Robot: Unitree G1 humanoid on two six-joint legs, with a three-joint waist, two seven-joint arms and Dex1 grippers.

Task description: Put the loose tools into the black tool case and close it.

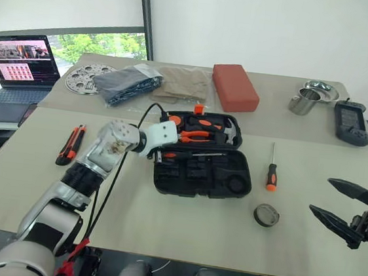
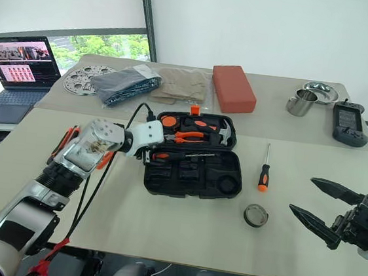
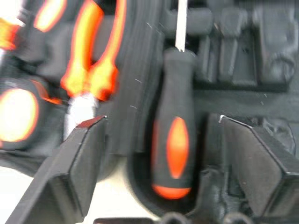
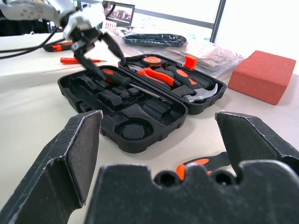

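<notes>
The left gripper is spread wide, empty, over a screwdriver lying in the open case's near half. It looks unseated, perhaps. If so, it could block the lid; the right gripper gapes idle right of the roll.

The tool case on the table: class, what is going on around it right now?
The black tool case lies open. The robot's left tool hangs open over a screwdriver lying in its slot. Still loose on the table: another screwdriver, a grey ring-shaped roll, a utility knife and a slim orange tool. The right tool waits open beside the table's right end.
</notes>
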